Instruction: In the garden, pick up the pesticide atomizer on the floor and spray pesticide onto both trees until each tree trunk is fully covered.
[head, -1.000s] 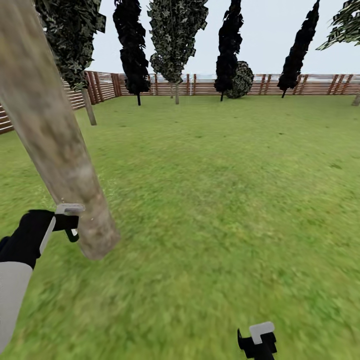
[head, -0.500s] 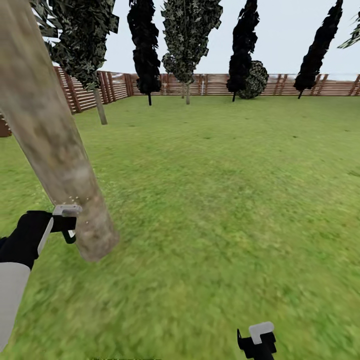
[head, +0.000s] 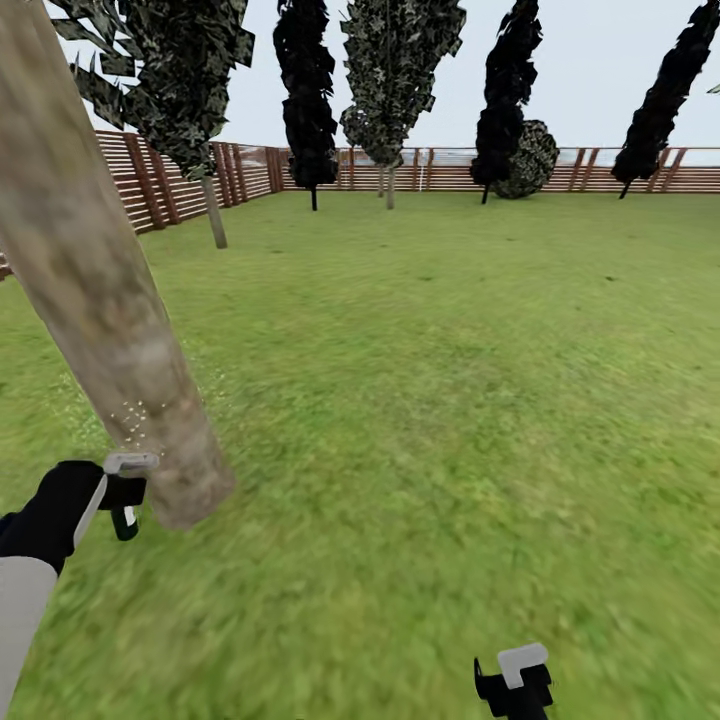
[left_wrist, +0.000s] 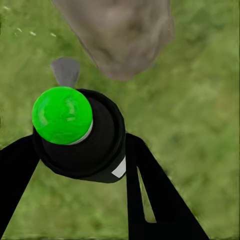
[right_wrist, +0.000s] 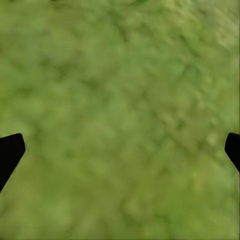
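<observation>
We see the pesticide atomizer (left_wrist: 80, 132) at the centre-left of the left wrist frame: a black body with a round bright green top and a small grey nozzle tip pointing toward the tree trunk (left_wrist: 120, 35) in the upper middle of that frame. Our left pincer (left_wrist: 82, 165) is clamped on it, one black finger (left_wrist: 15, 175) at the lower left and the other at the lower right pressing against the black body.

In the head frame, the left pincer (head: 122, 490) sits at the lower left, just beside the base of the tree trunk (head: 90, 270), which slants as a thick mottled grey-beige column from the upper left corner down to the grass. We cannot tell whether pincer and bark touch. A small cluster of whitish pesticide (head: 135, 418) specks dots the bark just above the pincer, and a few more lie scattered on the grass to either side of the trunk.

Our right pincer (head: 515, 680) shows at the bottom edge, right of centre. In the right wrist frame its fingertips (right_wrist: 10, 152) stand wide apart at the two side edges, with bare blurry grass (right_wrist: 120, 120) between them.

Beyond, the lawn (head: 450, 350) runs to a brown slatted fence (head: 180, 175) across the upper part of the head frame, with dark narrow trees (head: 305, 90) along it.
</observation>
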